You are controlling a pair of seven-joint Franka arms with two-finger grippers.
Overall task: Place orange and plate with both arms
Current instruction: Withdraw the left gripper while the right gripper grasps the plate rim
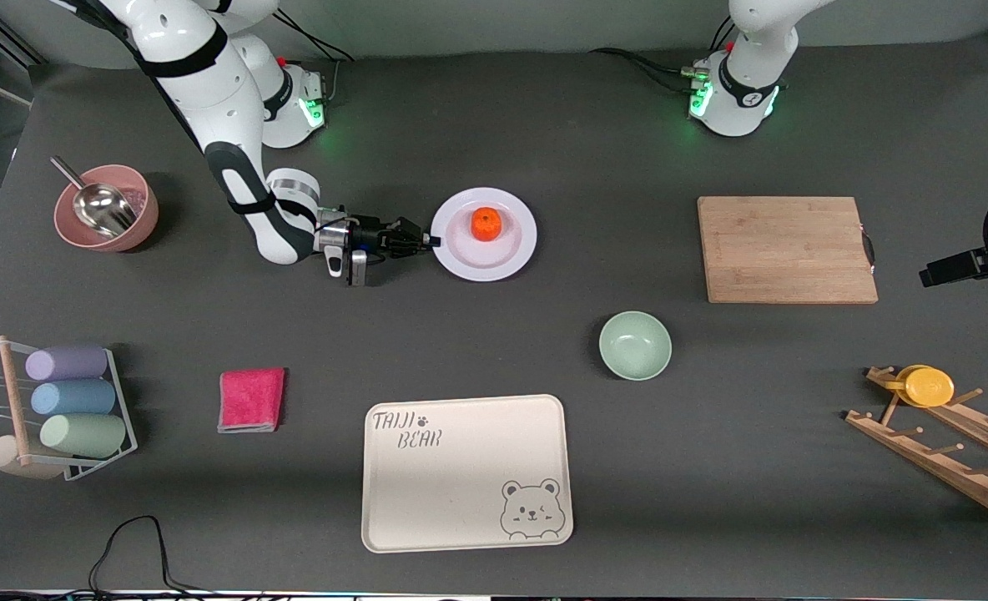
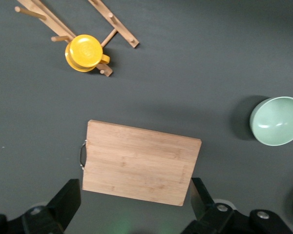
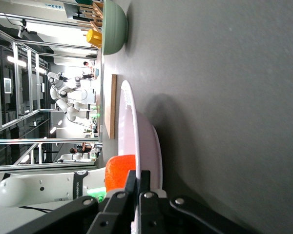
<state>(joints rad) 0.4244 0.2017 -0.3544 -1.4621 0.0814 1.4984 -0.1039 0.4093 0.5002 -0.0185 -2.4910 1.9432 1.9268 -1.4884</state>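
- Right gripper [image 1: 427, 241] low at the table, pinched shut on the rim of the plate [image 1: 506, 250] at the edge toward the right arm's end; right wrist view shows both fingers [image 3: 136, 187] closed over the raised rim.
- Left gripper [image 2: 134, 204] high over the wooden cutting board [image 2: 139, 163], fingers spread apart, holding nothing, waiting.
- Orange [image 1: 486, 224] resting on the plate, a little off its middle, farther from the front camera than the plate's centre; free to roll.
- Plate flat on the dark mat, between the right arm's base and the mint-green bowl [image 1: 635, 345], farther from the front camera than the cream bear tray [image 1: 466, 472].
- Judged step: moving the loaded plate by its rim toward a set-down spot, likely the tray or the board; cannot tell which.
- Advice: keep the plate level, or slide it rather than lift; a one-sided rim grip tends to let the unsupported edge droop and send the orange rolling.
- Move slowly, without jerks; steer clear of the green bowl.
- Keep the pinch firm on the thin rim; a slip would drop the plate.
- Bring the left gripper in only if support under the free edge is needed.
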